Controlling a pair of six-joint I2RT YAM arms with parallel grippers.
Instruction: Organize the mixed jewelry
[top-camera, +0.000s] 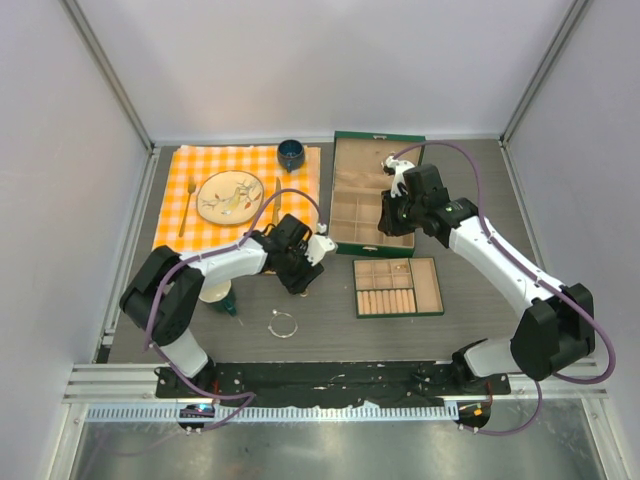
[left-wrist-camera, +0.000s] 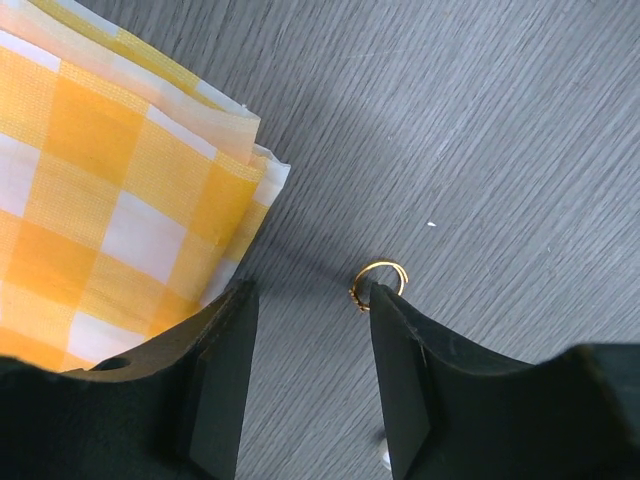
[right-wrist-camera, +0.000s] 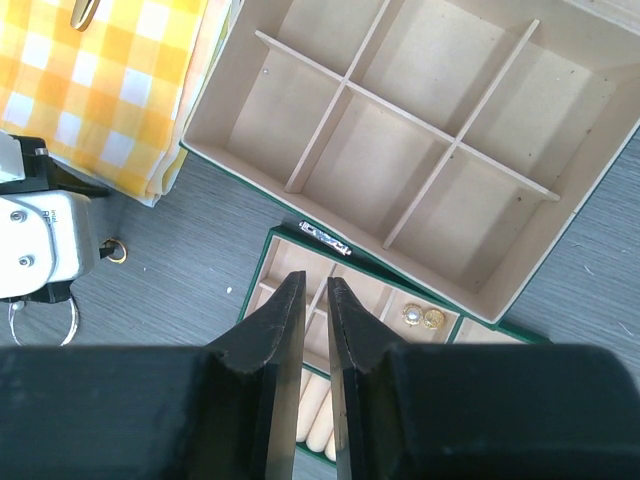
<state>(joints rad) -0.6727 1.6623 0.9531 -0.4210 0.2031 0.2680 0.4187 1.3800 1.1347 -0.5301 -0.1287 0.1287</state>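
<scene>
A small gold ring (left-wrist-camera: 381, 282) lies on the grey table, right at the tip of one finger of my left gripper (left-wrist-camera: 310, 292). That gripper is open and empty, low over the table beside the cloth corner; it also shows in the top view (top-camera: 300, 282). The ring shows beside it in the right wrist view (right-wrist-camera: 117, 251). A thin silver bangle (top-camera: 283, 324) lies nearer the front edge. Two gold studs (right-wrist-camera: 422, 318) sit in a compartment of the green tray (right-wrist-camera: 250, 288). My right gripper (right-wrist-camera: 315, 282) is shut and empty, above the front of the open green box.
The open green box (top-camera: 378, 136) with beige compartments stands behind the tray (top-camera: 398, 314). A small silver bar (right-wrist-camera: 325, 240) is fixed to the box's front. An orange checked cloth (top-camera: 170, 225) holds a plate (top-camera: 229, 196), gold fork (top-camera: 186, 205), gold knife (top-camera: 276, 200) and dark cup (top-camera: 291, 153).
</scene>
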